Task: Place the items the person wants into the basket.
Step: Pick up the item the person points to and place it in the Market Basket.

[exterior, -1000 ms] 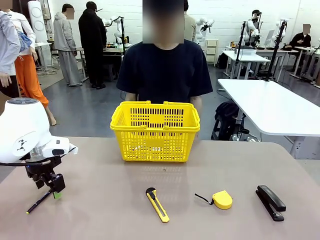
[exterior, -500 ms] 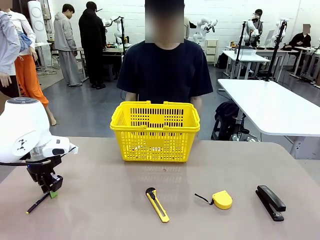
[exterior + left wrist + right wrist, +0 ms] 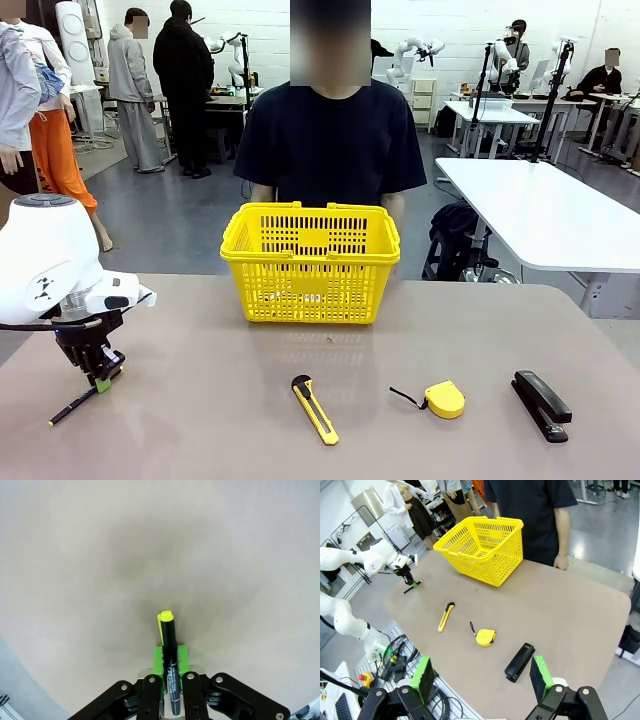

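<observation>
Lifting the pen [image 3: 72,408] clear of the desk [image 3: 200,340] before any sideways travel looks like the way to do this step well. The pen hangs slanted, its free end low toward the near-left corner, so a swing made too low could drag it and twist it in the grip. The left pincer [image 3: 100,378] is closed tight on the pen, close to the left edge. In its wrist view the green pads [image 3: 158,659] clamp the barrel and the yellow tip juts out past them. Whether the low end touches the desk I cannot tell. The basket [image 3: 310,262] stands at the middle of the far edge, well apart from this pincer, so the carry should rise over its near rim and the release come above its middle. The right pincer [image 3: 482,676] hangs with jaws wide and nothing in them, high off the near-right corner.
</observation>
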`<action>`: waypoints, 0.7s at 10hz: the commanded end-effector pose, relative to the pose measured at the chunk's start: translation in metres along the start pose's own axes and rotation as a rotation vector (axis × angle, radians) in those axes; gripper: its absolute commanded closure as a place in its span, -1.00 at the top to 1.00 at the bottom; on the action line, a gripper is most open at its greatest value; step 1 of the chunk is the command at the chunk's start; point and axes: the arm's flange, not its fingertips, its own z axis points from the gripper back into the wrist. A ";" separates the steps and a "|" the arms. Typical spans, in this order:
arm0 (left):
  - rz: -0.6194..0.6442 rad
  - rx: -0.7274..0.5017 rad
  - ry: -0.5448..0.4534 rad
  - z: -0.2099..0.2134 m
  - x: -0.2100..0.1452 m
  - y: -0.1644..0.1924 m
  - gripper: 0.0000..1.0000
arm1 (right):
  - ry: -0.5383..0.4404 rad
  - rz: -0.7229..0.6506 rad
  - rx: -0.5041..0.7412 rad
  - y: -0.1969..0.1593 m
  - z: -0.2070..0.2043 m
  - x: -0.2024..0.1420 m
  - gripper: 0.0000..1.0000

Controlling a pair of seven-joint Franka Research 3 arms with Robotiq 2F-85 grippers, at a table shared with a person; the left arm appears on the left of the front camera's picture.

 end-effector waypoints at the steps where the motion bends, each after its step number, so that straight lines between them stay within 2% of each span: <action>1: 0.010 -0.012 -0.007 -0.004 -0.015 -0.004 -1.00 | -0.020 0.010 0.023 -0.001 -0.001 0.001 1.00; 2: -0.002 -0.040 -0.030 0.010 -0.015 -0.002 -1.00 | -0.020 0.010 0.023 -0.001 -0.001 0.001 1.00; 5: -0.141 -0.039 -0.058 0.140 -0.012 0.001 -1.00 | -0.020 0.010 0.023 -0.001 -0.001 0.001 1.00; 7: -0.142 -0.016 -0.109 0.207 -0.008 -0.007 -1.00 | -0.020 0.010 0.023 -0.001 -0.001 0.001 1.00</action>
